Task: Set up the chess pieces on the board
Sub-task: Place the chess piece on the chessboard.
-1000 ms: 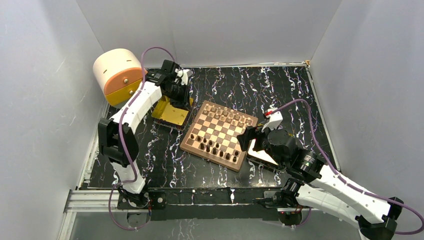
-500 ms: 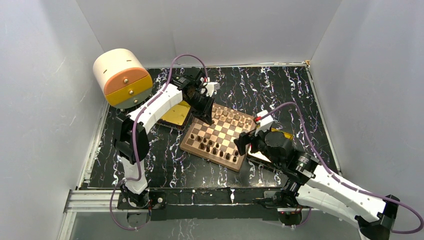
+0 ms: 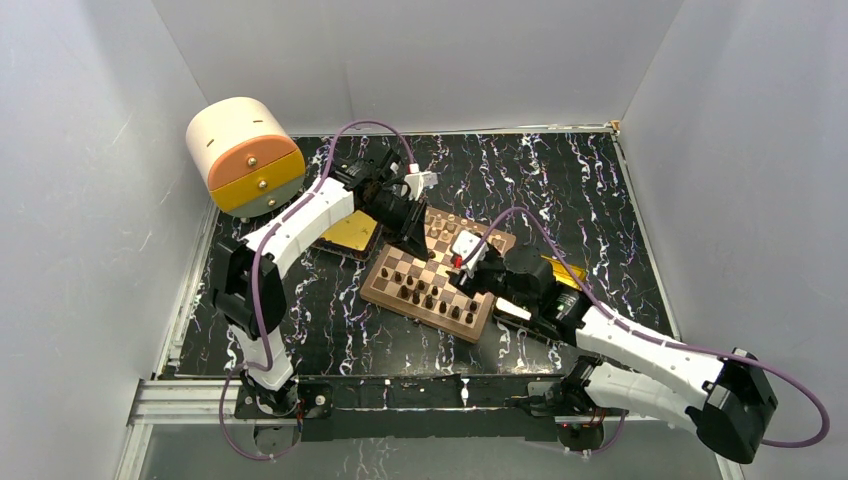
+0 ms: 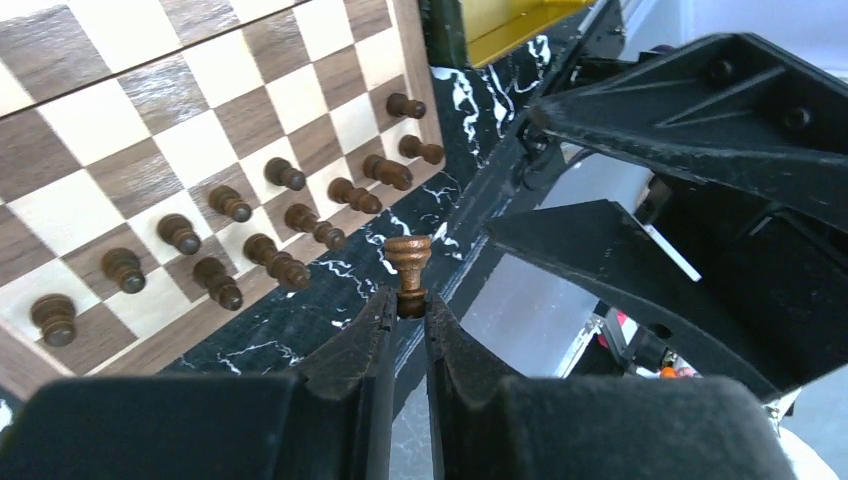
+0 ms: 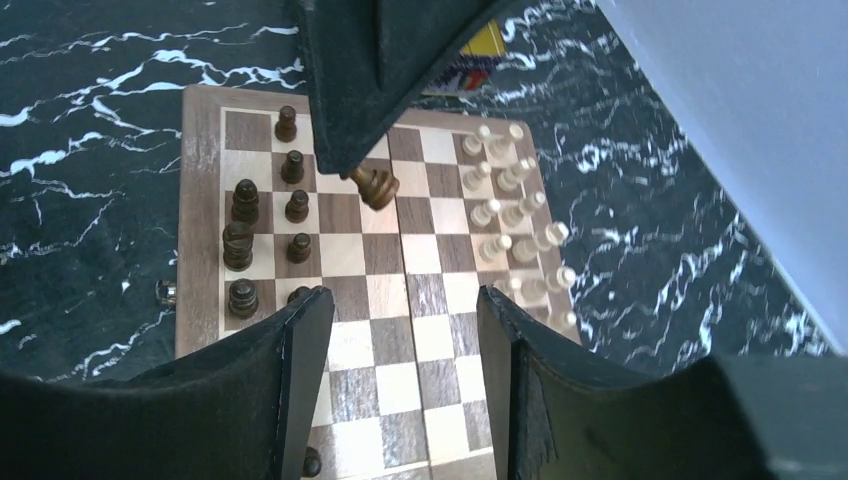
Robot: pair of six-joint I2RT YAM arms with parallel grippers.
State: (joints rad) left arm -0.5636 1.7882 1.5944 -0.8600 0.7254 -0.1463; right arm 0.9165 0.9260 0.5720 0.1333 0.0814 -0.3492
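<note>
As your left arm swings off the gold tray (image 3: 350, 232) where it hovered a second ago, the left gripper (image 4: 405, 310) now hangs over the board (image 5: 200, 180). Its fingers are pinched narrow on the stem of one dark piece (image 4: 408, 262), held tilted and not yet on a square. Your right gripper (image 5: 400, 320) has left the second gold tray (image 3: 565, 268) in that same second and reached in over the board from the other side. Its jaws, wide a moment ago, stand about half apart with nothing between them.

Read it as a delivery under way, with one more dark man about to join its side. The right arm arrives empty, and the two grippers are just beside each other over the board, so you may want to watch for a brush.

The count runs to one board on the black marbled table (image 3: 560, 180), two gold trays, one on each side of it, and one cream-and-orange drum (image 3: 240, 150) at the far left. Of the chess pieces, your left wrist view shows twelve dark pieces (image 4: 228, 203) standing in two ranks at one end, plus the one in the fingers. The light pieces (image 5: 487, 211) stand in two ranks at the other end. About ten show and the rest are cut off by a finger, so that tally is not complete.
</note>
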